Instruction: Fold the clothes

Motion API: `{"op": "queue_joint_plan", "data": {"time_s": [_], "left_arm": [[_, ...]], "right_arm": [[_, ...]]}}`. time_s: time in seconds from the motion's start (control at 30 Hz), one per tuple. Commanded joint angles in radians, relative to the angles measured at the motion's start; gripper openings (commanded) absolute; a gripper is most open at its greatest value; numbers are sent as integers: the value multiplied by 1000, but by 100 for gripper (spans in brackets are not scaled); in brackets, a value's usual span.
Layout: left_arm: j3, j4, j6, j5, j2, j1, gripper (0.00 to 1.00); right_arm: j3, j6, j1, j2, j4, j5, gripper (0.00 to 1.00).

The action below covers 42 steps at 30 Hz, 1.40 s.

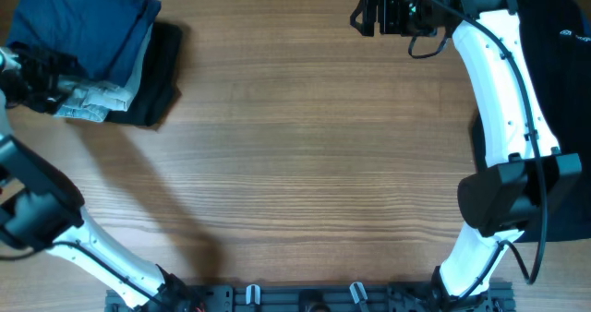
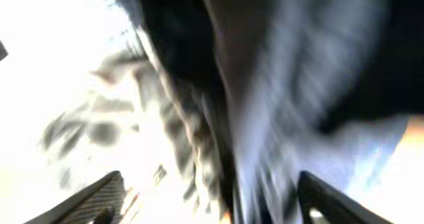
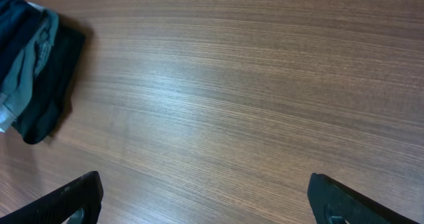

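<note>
My left pincer (image 2: pixel 212 201), jaws wide and empty, sits at the folded navy shorts (image 1: pixel 88 26); best lift straight off without dragging cloth.

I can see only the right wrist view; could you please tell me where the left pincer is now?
Observer: The left pincer is at the left side of the folded navy-blue garment.
Operator: Is it gripping the fabric?
Observer: Its jaws stand wide apart, though the left wrist view is blurred.
Operator: Is anything lying behind my arm?
Observer: A black garment lies at the right edge of the table, partly hidden by the right arm.
</note>
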Motion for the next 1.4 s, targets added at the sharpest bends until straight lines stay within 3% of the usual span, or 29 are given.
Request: {"op": "queue_joint_plan", "data": {"time_s": [0.0, 0.17, 0.3, 0.37, 0.47, 0.6, 0.73, 0.9, 1.23, 1.37], "left_arm": [[3, -118, 159, -79, -229, 52, 95], [3, -175, 154, -73, -368, 20, 97], [3, -18, 113, -79, -357, -100, 98], [3, 80, 249, -122, -342, -154, 100], [3, 224, 437, -347, -298, -241, 100], [3, 431, 659, -494, -196, -309, 100], [3, 666, 658, -550, -69, -306, 100], [3, 800, 658, -550, 61, -279, 100], [3, 731, 597, -591, 474, -263, 100], [3, 713, 597, -587, 535, -265, 100]], "right_arm": [[-8, -13, 2, 18, 8, -19, 100], [-8, -12, 2, 18, 36, -20, 100], [-8, 8, 2, 18, 36, -25, 100], [-8, 7, 2, 18, 30, -24, 100], [-8, -1, 2, 18, 13, -23, 100], [-8, -21, 2, 18, 5, -19, 100], [-8, -23, 2, 18, -12, -8, 100], [-8, -25, 2, 18, -14, -8, 100], [-8, -21, 2, 18, -14, -8, 100], [-8, -21, 2, 18, -9, -8, 100]]}}
